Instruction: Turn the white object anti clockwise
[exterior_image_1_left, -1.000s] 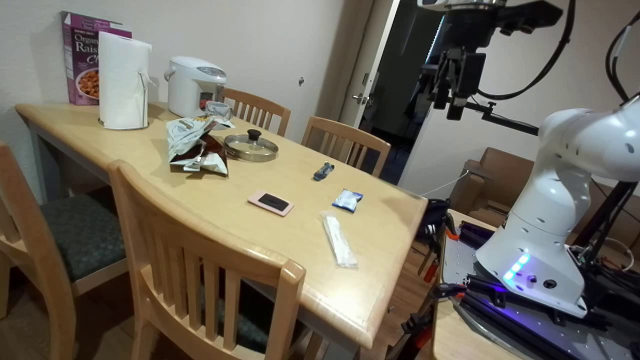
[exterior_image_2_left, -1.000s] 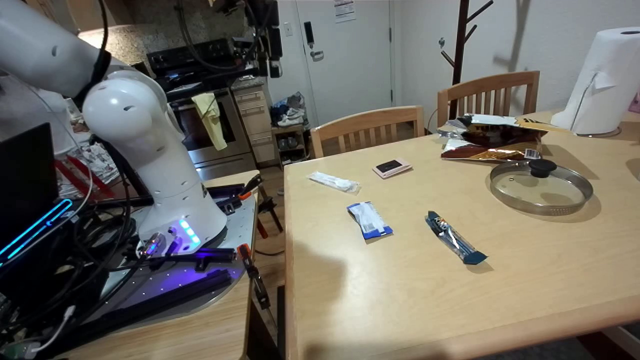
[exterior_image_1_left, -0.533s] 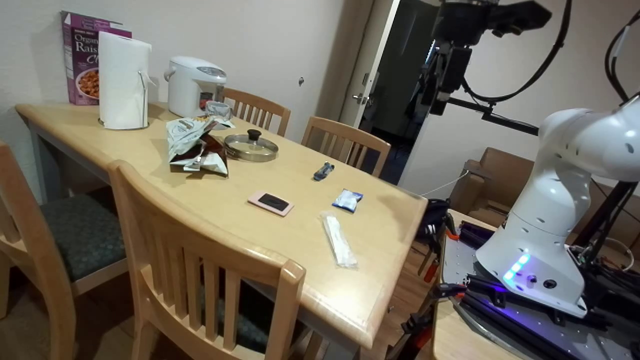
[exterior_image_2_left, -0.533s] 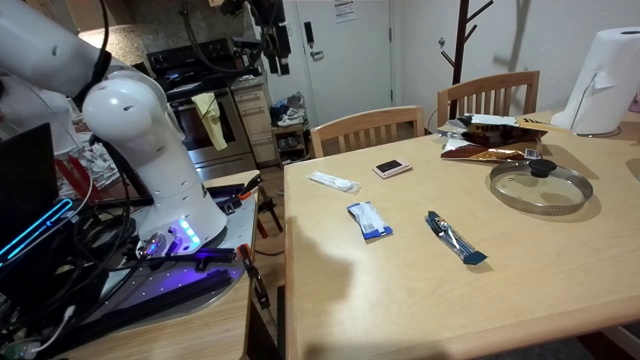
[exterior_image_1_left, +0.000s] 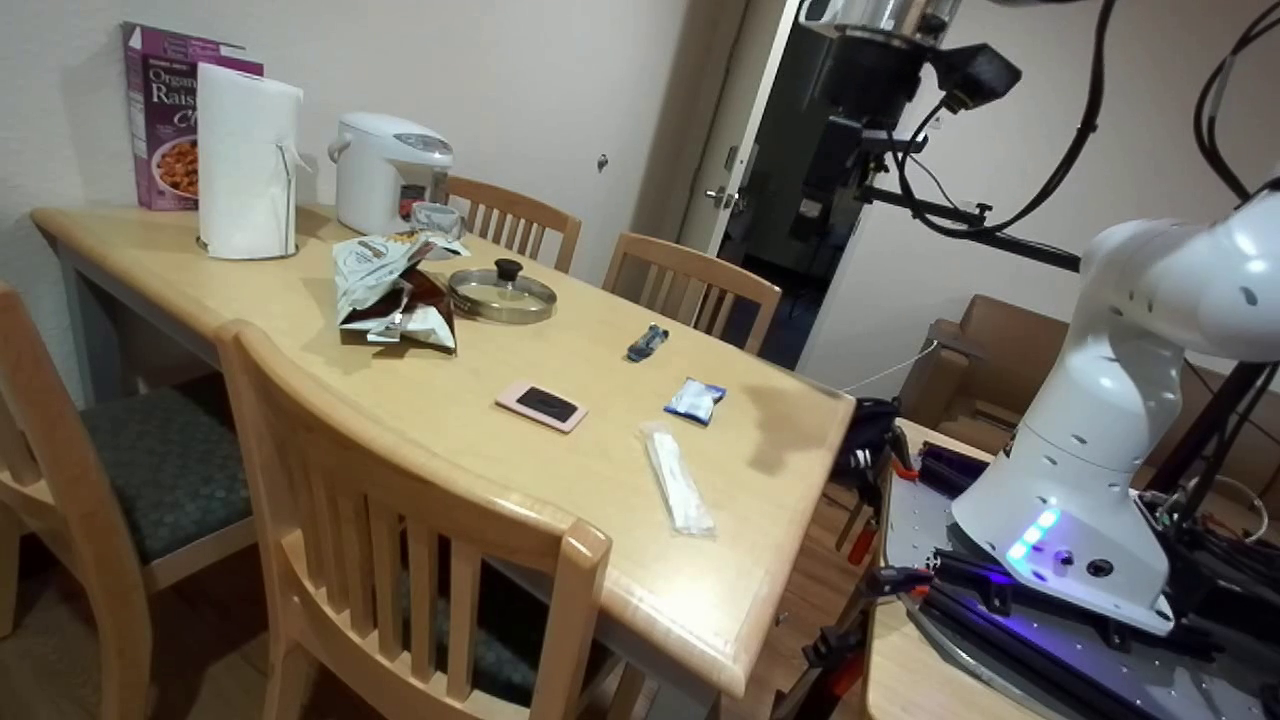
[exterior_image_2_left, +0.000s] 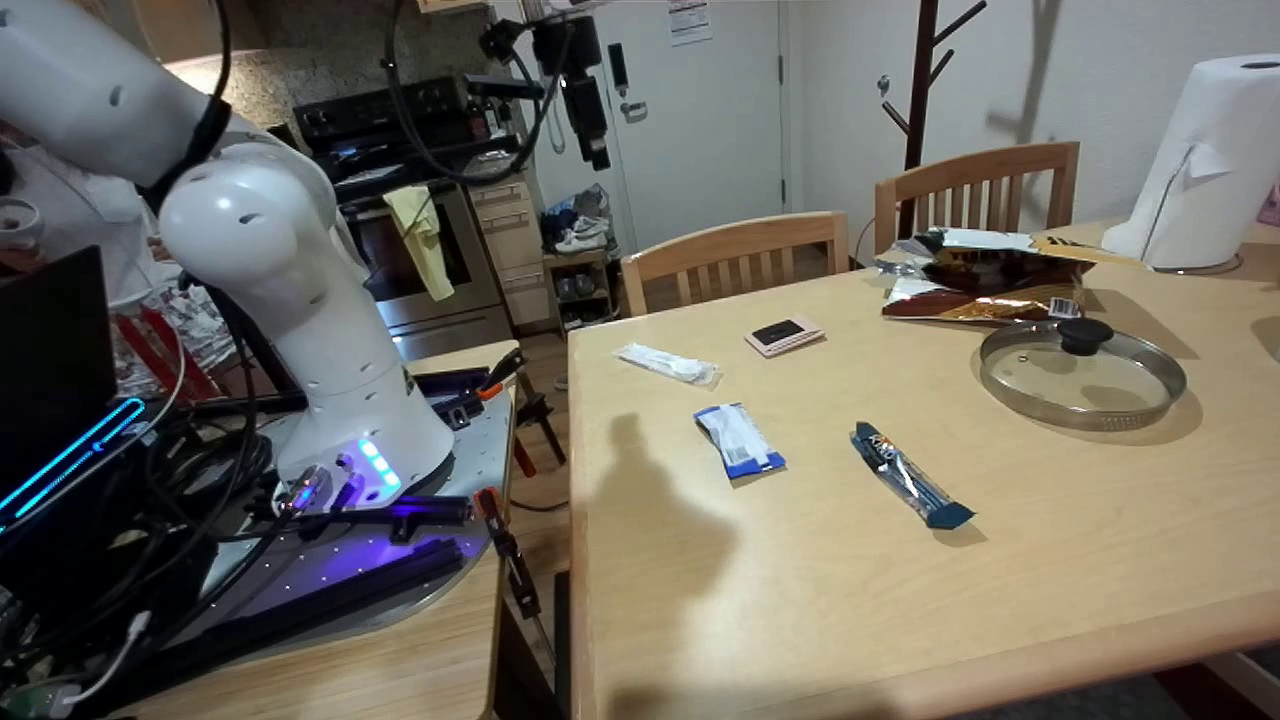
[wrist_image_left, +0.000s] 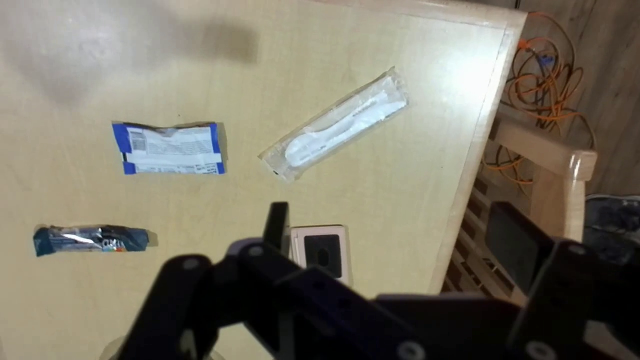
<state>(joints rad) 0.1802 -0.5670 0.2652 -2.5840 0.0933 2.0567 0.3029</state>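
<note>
The white object (wrist_image_left: 340, 127) is a white plastic spoon in a clear wrapper. It lies flat on the table, slanted in the wrist view, and also shows in both exterior views (exterior_image_1_left: 677, 482) (exterior_image_2_left: 668, 365). My gripper (wrist_image_left: 400, 235) is open, its fingers wide apart with nothing between them. In an exterior view the gripper (exterior_image_2_left: 598, 155) hangs high above the table's level, apart from the white object. In another exterior view it is dark against the dark doorway, so its fingers are hard to make out.
On the table (exterior_image_1_left: 600, 520) near the white object lie a blue-and-white packet (wrist_image_left: 172, 149), a dark wrapped bar (wrist_image_left: 90, 239) and a pink card holder (wrist_image_left: 322, 250). Farther off are a glass lid (exterior_image_2_left: 1085, 390), an open bag (exterior_image_2_left: 990, 280) and a paper towel roll (exterior_image_1_left: 248, 165). A chair (exterior_image_1_left: 420, 500) stands against the table.
The wrist has turned, so the gripper's fingers and camera face another way. In an exterior view the gripper has moved slightly right, and its shadow shifted on the table. The white object has not moved.
</note>
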